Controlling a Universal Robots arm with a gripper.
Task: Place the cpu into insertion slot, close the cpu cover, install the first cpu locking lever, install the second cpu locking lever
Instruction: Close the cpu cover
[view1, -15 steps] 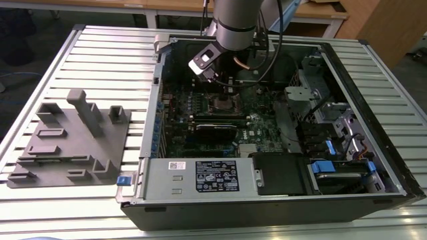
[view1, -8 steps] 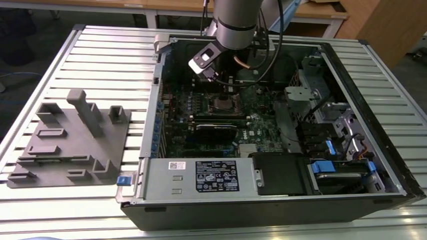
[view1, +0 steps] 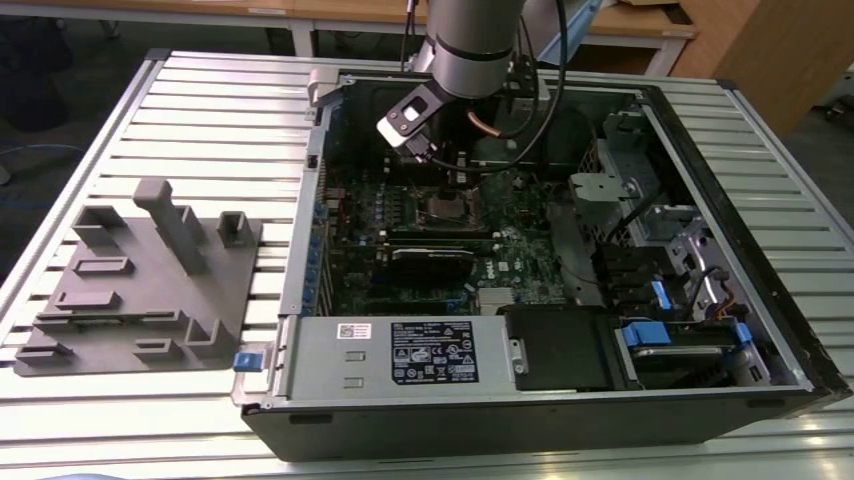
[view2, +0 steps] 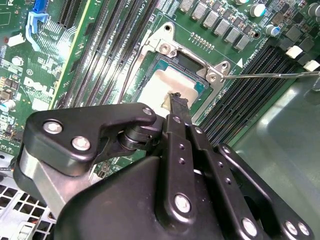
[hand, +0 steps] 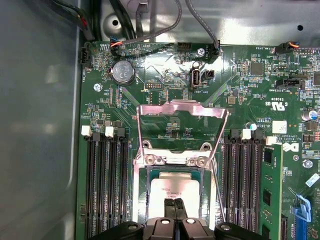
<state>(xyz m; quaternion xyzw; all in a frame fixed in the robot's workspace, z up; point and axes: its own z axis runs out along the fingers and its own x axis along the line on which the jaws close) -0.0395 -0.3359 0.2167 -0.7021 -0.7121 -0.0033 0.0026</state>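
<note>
While my gripper (hand: 175, 201) sits pinched shut over the chip (hand: 174, 186) in its socket (hand: 138, 195), I judge it light, stiff, fragile: edges only.

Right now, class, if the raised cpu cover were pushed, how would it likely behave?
The cpu cover looks like thin sheet metal, so probably light yet stiff. It stands open, hinged at the insertion slot, so a push would likely swing it, not slide it.
</note>
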